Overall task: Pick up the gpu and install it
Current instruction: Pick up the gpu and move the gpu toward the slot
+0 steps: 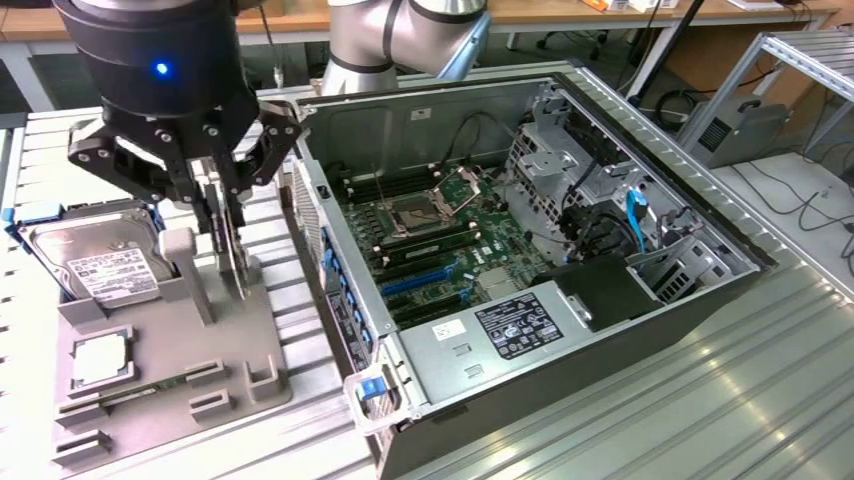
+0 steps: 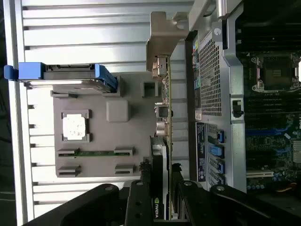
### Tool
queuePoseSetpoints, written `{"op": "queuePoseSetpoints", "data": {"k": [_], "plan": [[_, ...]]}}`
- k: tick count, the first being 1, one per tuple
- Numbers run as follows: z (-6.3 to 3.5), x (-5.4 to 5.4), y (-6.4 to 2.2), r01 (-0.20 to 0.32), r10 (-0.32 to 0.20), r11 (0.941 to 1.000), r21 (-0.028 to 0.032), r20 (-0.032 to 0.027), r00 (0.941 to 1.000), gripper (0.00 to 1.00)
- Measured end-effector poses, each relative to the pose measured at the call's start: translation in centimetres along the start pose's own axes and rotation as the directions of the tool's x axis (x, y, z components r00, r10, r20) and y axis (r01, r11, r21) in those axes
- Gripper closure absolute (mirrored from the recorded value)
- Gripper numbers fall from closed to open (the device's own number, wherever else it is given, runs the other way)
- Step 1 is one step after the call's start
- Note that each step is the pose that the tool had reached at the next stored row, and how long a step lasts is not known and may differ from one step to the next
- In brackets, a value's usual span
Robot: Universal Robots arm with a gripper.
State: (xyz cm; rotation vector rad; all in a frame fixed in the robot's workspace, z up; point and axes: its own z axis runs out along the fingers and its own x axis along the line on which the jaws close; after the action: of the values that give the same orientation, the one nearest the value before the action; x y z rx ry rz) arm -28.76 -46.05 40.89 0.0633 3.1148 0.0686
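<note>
Jaws closed narrow on gpu [image 2: 163, 117], upright on edge beside case [image 2: 211, 70]. Probably light, stiff, fragile; flat faces safest, away from bracket [image 2: 162, 37].

Tool [image 1: 224, 225] pinching upright gpu [image 1: 240, 270] at grey fixture [image 1: 160, 380], just beside open computer case [image 1: 380, 125].

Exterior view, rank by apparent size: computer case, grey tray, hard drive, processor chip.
1. computer case
2. grey tray
3. hard drive
4. processor chip
The gaps are plain, and nearness to the camera does not change the order.
</note>
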Motion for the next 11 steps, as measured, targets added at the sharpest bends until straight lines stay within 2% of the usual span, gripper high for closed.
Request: {"op": "queuePoseSetpoints", "data": {"k": [1,6,11], "plan": [[-1.91,0.0,0.13,0.0,0.0,1.0,-0.0001,0.0001,1.0,0.73],[-1.98,-0.7,0.16,0.0,0.0,1.0,0.0,0.0,1.0,0.73],[-1.94,-1.9,0.21,0.0,0.0,1.0,0.0,0.0,1.0,0.73]]}}
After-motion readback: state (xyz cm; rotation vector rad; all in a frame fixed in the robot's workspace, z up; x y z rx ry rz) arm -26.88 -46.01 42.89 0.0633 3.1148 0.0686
